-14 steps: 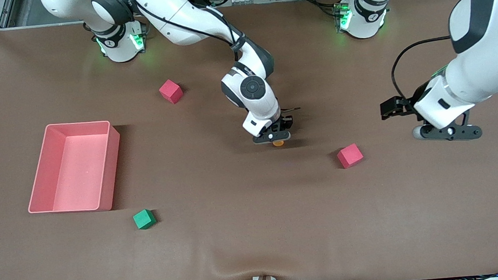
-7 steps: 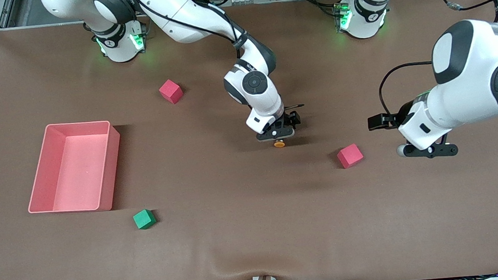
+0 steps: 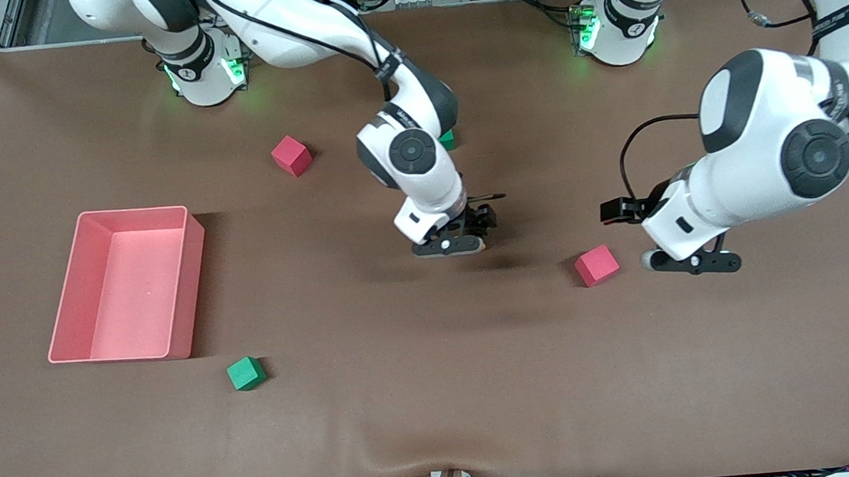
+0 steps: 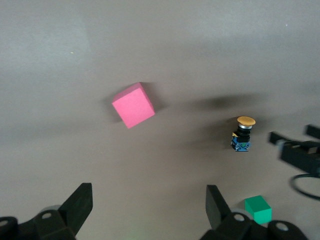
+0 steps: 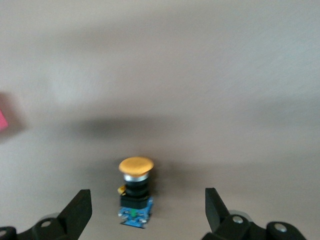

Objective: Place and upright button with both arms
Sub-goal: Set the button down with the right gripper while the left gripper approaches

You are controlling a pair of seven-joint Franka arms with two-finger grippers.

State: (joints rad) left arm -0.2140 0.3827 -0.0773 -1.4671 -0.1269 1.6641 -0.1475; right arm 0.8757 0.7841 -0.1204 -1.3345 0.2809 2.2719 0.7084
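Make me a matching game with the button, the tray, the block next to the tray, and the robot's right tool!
Things:
1. button
2. tray
3. block nearest the tray's front corner
4. right tool

Descriptions:
A. green
B. open, over the button
C. pink, with nothing in it
D. lying on its side on the table, orange cap at one end

Pairs: 1-D, 2-C, 3-A, 4-B
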